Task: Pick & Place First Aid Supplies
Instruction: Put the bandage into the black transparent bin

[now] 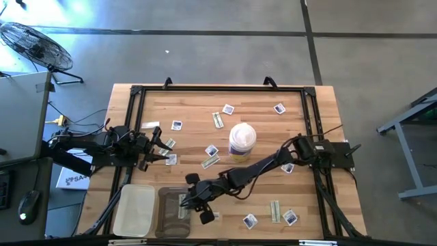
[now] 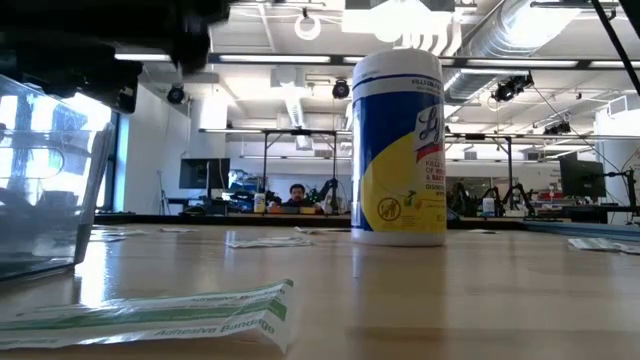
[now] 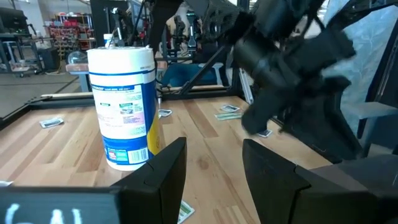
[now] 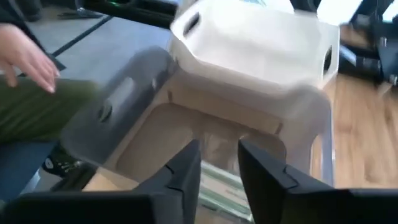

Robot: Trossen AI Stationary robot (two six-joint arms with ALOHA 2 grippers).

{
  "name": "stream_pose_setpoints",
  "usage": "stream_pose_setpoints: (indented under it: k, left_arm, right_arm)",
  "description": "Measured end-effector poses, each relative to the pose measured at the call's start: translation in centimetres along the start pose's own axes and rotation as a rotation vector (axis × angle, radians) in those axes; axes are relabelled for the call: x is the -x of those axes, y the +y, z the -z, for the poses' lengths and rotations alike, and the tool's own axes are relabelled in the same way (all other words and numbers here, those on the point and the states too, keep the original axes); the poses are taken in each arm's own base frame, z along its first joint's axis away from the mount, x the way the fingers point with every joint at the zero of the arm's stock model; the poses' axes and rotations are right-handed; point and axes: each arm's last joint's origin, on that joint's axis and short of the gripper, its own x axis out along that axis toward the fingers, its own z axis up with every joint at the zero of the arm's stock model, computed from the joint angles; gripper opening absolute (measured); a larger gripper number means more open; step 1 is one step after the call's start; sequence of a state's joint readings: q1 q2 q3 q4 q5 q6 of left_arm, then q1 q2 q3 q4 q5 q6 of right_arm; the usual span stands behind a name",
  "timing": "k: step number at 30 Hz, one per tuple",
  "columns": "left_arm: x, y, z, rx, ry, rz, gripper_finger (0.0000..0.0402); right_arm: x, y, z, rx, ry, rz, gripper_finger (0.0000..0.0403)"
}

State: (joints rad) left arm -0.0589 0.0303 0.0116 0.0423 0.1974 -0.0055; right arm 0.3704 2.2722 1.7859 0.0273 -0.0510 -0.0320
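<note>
The right gripper (image 1: 193,203) is hanging over the clear bin (image 1: 173,212) at the table's (image 1: 300,205) near edge, its fingers (image 4: 186,165) parted with nothing between them; strips are lying in the bin below, probably because this is the drop point. The left gripper (image 1: 162,149) is waiting partly open and empty at the left side. Loose first aid packets (image 1: 212,151) are lying scattered around the canister (image 1: 242,141). Whether a packet is just falling, I cannot make out.
</note>
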Motion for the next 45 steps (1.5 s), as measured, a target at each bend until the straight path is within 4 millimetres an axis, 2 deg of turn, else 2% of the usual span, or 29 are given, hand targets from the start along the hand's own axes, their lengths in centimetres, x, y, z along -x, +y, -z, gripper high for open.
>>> stream_pose_setpoints:
  k: [4,9,13,19,24,26,30,36,45]
  left_arm:
    - [0.0,0.0,0.0,0.000,0.000,0.000,0.0154]
    - [0.0,0.0,0.0,0.000,0.000,0.000,0.0154]
    - [0.0,0.0,0.0,0.000,0.000,0.000,0.0154]
    - [0.0,0.0,0.0,0.000,0.000,0.000,0.0154]
    - [0.0,0.0,0.0,0.000,0.000,0.000,0.0154]
    - [0.0,0.0,0.0,0.000,-0.001,0.000,0.0154]
    - [0.0,0.0,0.0,0.000,-0.001,0.000,0.0154]
    - [0.0,0.0,0.0,0.000,-0.001,0.001,0.0154]
    - [0.0,0.0,0.0,0.000,-0.001,0.000,0.0154]
  right_arm:
    - [0.8,2.7,-0.8,0.065,0.003,-0.090,0.0125]
    - [0.6,6.6,0.8,0.116,0.122,-0.164,0.0130]
    - [0.9,8.1,2.3,0.126,0.269,-0.105,0.0129]
    - [1.5,7.8,4.1,0.080,0.467,-0.077,0.0129]
    - [1.6,7.0,4.4,0.087,0.508,-0.105,0.0129]
    - [1.2,6.8,4.9,0.106,0.510,-0.121,0.0129]
    - [0.0,6.9,7.1,0.138,0.566,-0.179,0.0128]
    - [-0.3,6.8,7.3,0.189,0.566,-0.148,0.0116]
    - [-0.3,6.4,7.6,0.171,0.592,-0.108,0.0061]
